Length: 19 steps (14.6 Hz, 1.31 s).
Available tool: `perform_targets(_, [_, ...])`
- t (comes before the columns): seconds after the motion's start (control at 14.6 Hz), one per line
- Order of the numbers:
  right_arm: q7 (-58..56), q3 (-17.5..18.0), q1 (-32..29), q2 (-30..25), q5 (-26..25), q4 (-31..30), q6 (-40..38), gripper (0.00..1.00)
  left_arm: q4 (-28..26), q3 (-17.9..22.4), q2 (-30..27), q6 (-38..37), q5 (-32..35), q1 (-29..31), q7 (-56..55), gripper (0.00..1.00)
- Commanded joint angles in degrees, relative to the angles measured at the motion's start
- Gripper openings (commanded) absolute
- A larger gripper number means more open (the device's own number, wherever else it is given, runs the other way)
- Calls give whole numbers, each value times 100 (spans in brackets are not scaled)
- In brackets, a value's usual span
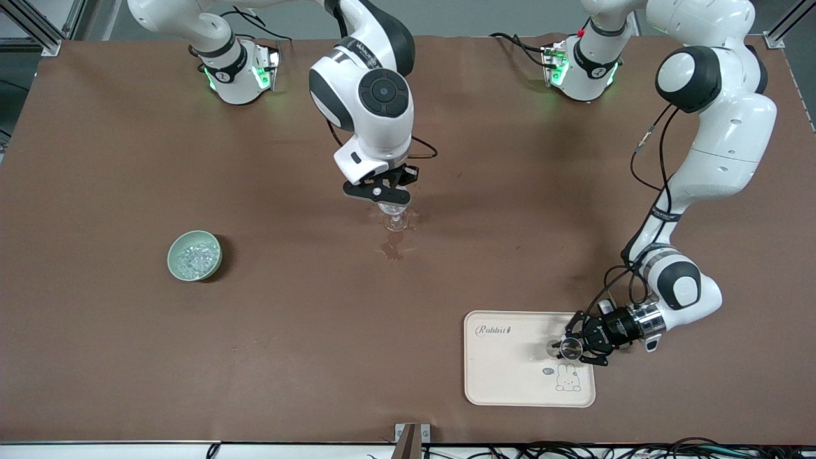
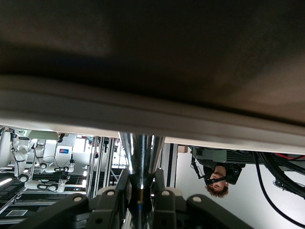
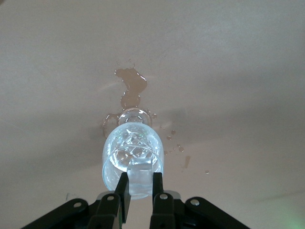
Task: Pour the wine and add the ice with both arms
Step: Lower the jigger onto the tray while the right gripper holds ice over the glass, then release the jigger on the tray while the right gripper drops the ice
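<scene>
Bowl: I saw a pale green bowl (image 1: 194,255) toward the right arm's end of the table, standing by itself, well apart from everything else.

Ice: most of the ice (image 1: 196,260) lay in the bowl as a heap of small clear chunks. No claw was near it.

Right claw: my right claw (image 1: 381,191) sat just over the glass near the middle of the table. In the right wrist view its two fingers (image 3: 123,191) were pinched close on a clear ice cube over the mouth of the glass, so I called it clenched on the ice.

Glass: the clear glass (image 1: 396,217) stood upright on the table, right under that claw. In the right wrist view I could see down into its cut bowl (image 3: 133,157).

Spill: a small wet brown puddle (image 1: 392,247) lay on the table beside the foot of the glass, on the side nearer the front camera. Little drops sat around it.

Tray: a cream tray (image 1: 510,376) with a rabbit drawing lay nearer the front camera, toward the left arm's end.

Left claw: my left claw (image 1: 577,346) was low over the tray, lying sideways. It gripped a shiny metal cup (image 1: 569,348), and in the left wrist view the cup's narrow metal body (image 2: 141,160) sat tight between the fingers.
</scene>
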Motion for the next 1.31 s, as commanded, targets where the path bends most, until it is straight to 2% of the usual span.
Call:
perform_targets(0.0, [32, -54, 75, -25, -92, -48, 24, 3, 47, 47, 25, 39, -103, -62, 10, 56])
perform_targets(0.07, [32, -54, 75, -7, -92, -48, 32, 4, 47, 47, 16, 39, -77, -53, 1, 71])
perform_targets(0.14, [32, -54, 75, 19, -92, -48, 50, 7, 47, 55, -10, 30, -50, -53, 36, 100])
perform_targets(0.55, [23, -54, 75, 72, -92, -39, 41, 14, 47, 64, -273, -40, 1046, 70, -7, 100])
perform_targets(0.62, [23, -54, 75, 72, -83, -30, 33, 19, 47, 64, -274, -40, 1292, 87, 10, 100])
perform_targets(0.69, [23, -54, 75, 72, -83, -30, 32, 28, 47, 64, -300, -40, 1652, 96, 19, 100])
perform_targets(0.82, [23, -54, 75, 72, -83, -22, 32, 42, 47, 55, -519, -57, 2416, 88, 19, 100])
perform_targets(1.03, [32, -54, 75, 72, -83, -13, 32, 50, 55, 29, -1010, -662, 3744, 123, 28, 100])
perform_targets(1.1, [23, -54, 75, 72, -83, 5, 32, 52, 64, -6, -1151, -847, 3956, 175, 36, 100])
perform_targets(1.17, [-21, -54, 49, 72, -74, 31, 15, 57, 64, -24, -1283, -962, 4106, 167, 97, 100])
perform_targets(1.24, [-38, -71, 23, 28, -83, 57, -11, 68, 64, -24, -1467, -989, 4281, 123, 255, 100])
